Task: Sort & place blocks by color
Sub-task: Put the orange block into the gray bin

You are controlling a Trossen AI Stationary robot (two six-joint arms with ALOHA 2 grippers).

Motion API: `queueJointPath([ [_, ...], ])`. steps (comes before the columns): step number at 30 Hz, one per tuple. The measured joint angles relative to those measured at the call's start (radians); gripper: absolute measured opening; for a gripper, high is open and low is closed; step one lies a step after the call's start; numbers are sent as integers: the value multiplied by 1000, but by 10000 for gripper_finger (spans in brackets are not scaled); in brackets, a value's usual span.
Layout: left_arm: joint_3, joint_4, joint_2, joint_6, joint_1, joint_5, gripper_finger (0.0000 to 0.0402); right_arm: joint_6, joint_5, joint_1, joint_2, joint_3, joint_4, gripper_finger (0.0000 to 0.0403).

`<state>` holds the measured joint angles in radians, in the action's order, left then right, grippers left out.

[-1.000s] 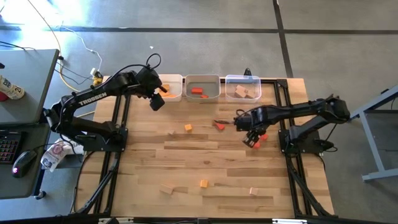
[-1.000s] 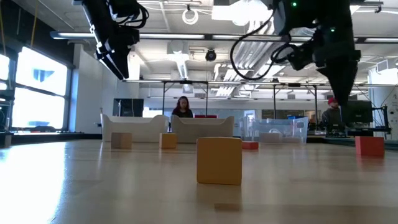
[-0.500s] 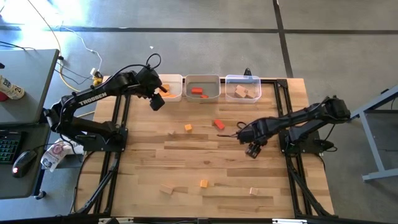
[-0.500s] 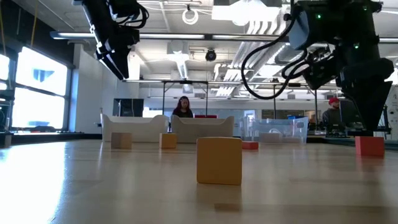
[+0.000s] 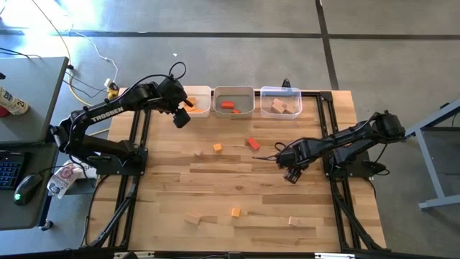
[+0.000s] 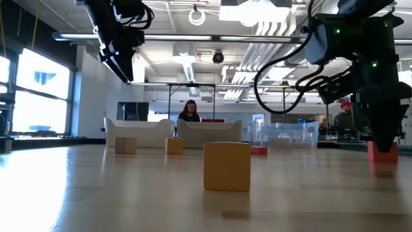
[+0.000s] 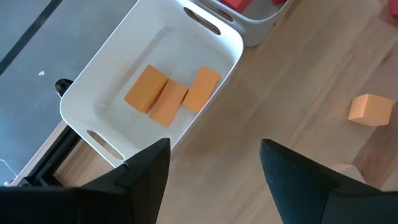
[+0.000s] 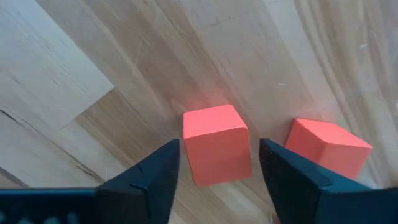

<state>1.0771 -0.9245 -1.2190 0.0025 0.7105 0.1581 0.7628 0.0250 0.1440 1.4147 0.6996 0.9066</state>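
My right gripper is low over the table's right part, open, with one finger on each side of a red cube. No contact shows. A second red cube sits just beside it. In the low view the gripper stands right over a red cube. My left gripper is open and raised by the white bin, which holds three orange blocks. Loose blocks rest flat on the table: red, orange, pale wood.
Three bins line the far edge: white on the left, grey in the middle with red pieces, clear on the right with pale wood pieces. Black frame rails run down both table sides. People sit in the room beyond.
My right gripper has come down and a little toward the table's near edge, settling over the two red cubes that earlier lay beside it. The blocks have stayed where they were.
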Motion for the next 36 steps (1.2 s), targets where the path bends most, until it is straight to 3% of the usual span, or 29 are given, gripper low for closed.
queueJointPath([
  [9, 0, 0, 0, 0, 0, 0, 235, 51, -10, 0, -1, -11, -24, 103],
  [22, 0, 0, 0, 0, -3, -29, 235, 41, 41, -14, 0, 67, -207, 102],
  [36, 0, 10, 0, 18, -130, -35, 235, -208, 108, -213, 0, 137, -589, 102],
])
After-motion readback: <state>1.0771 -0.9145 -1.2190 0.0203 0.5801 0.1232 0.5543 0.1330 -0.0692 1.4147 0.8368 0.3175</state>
